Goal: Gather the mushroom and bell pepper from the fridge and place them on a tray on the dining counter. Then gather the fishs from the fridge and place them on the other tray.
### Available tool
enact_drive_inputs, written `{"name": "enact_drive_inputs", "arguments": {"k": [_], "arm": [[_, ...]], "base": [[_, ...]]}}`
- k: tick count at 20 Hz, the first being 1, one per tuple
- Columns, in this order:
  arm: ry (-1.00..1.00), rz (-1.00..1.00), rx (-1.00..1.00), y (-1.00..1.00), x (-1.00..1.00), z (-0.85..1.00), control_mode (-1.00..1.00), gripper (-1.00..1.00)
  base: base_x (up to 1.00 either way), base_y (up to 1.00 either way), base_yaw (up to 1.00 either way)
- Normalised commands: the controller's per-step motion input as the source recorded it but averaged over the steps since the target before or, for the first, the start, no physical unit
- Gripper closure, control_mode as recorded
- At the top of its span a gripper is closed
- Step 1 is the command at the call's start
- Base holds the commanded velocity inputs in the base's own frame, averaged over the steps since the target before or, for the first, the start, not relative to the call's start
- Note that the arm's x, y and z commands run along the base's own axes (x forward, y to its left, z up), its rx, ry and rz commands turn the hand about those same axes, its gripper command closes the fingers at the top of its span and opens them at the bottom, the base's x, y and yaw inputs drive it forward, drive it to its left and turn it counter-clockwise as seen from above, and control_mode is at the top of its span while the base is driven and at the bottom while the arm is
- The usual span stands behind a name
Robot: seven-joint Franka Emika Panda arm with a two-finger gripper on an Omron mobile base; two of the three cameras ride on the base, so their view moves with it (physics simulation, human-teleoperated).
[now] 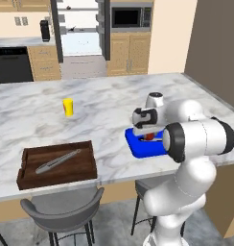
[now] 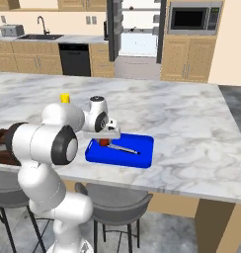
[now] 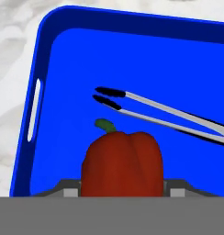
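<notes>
Evidently the pincer [image 3: 120,190] is clamped on the red pepper [image 3: 122,163], holding it low over the blue tray [image 3: 63,55] on the bench [image 1: 104,103] beside tongs [image 3: 169,117], likely to set it down there.

The tray [image 2: 142,159] is sitting on the dining counter [image 1: 109,103] near its near edge, and the other tray [image 1: 85,169] is lying well to its left, also by the near edge. The bell pepper [image 3: 123,163] is held just above the tray beside a pair of tongs [image 3: 164,114]. A utensil [image 1: 57,161] is lying in the other tray. A small cup [image 1: 68,106] is standing farther back, and the fridge [image 1: 80,33] is standing beyond the counter.
</notes>
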Motion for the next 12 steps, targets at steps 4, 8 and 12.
{"name": "enact_drive_inputs", "arguments": {"k": [4,8,12], "arm": [[0.0,0.0,0.0,0.0,0.1,-0.31,-1.0,1.0],[0.0,0.0,0.0,0.0,0.11,-0.28,-1.0,1.0],[0.0,0.0,0.0,0.0,0.11,-0.23,-1.0,1.0]], "base": [[0.0,0.0,0.0],[0.0,0.0,0.0],[0.0,0.0,0.0]]}}
